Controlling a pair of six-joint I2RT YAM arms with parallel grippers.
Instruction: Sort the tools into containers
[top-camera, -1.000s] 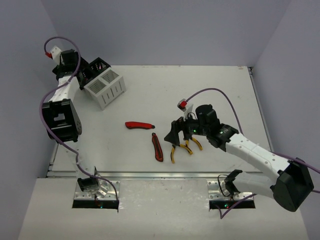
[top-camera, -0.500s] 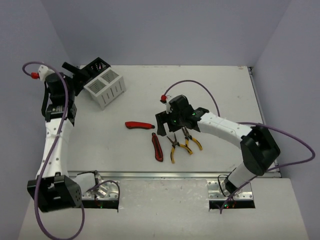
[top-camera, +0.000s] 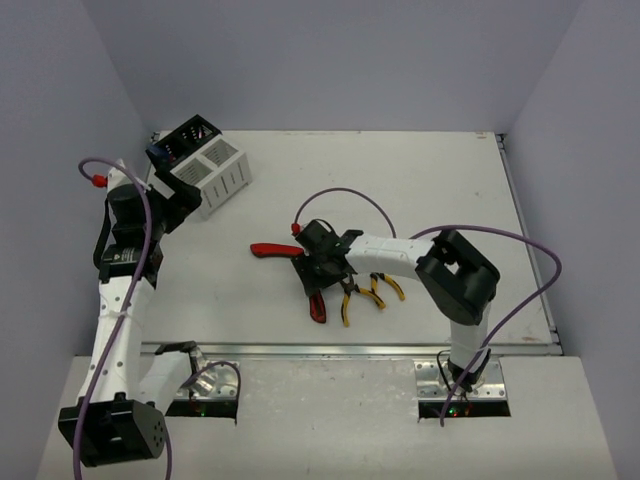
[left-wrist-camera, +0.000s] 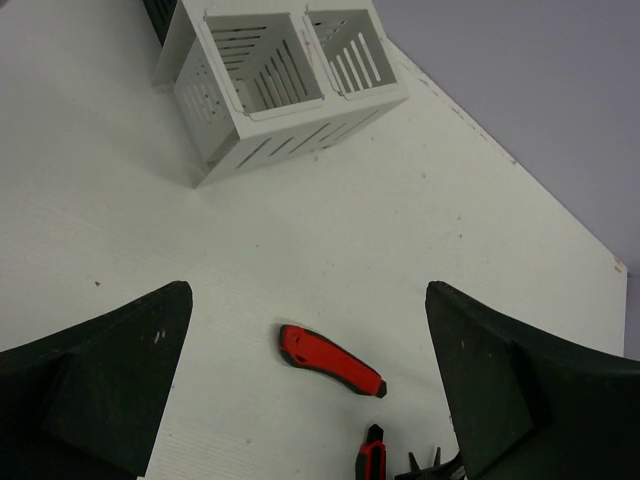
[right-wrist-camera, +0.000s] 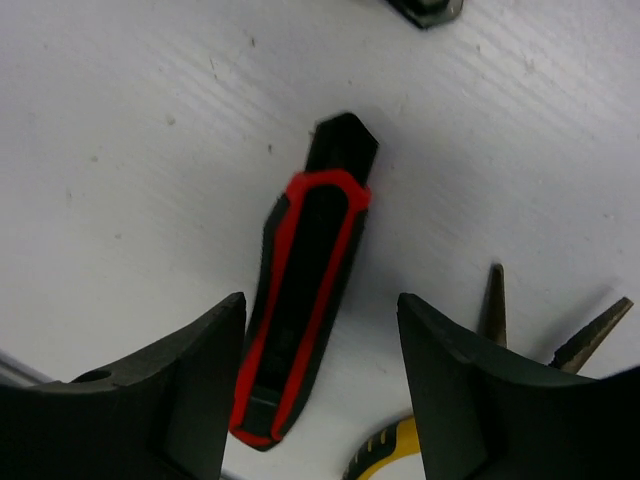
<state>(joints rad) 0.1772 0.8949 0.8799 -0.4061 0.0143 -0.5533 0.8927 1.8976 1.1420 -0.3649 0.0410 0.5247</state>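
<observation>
Right wrist view: the right gripper (right-wrist-camera: 318, 380) is partly open and closing, empty, astride a utility knife (right-wrist-camera: 320, 230), fingertips down at the table; next, close, carry to the containers (top-camera: 225, 180).

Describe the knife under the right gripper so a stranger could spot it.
On the white table, find the tools near the front edge. Under the open right gripper lies a red-black knife, next to the yellow pliers. It runs front to back, while the other knife lies sideways farther left.
</observation>
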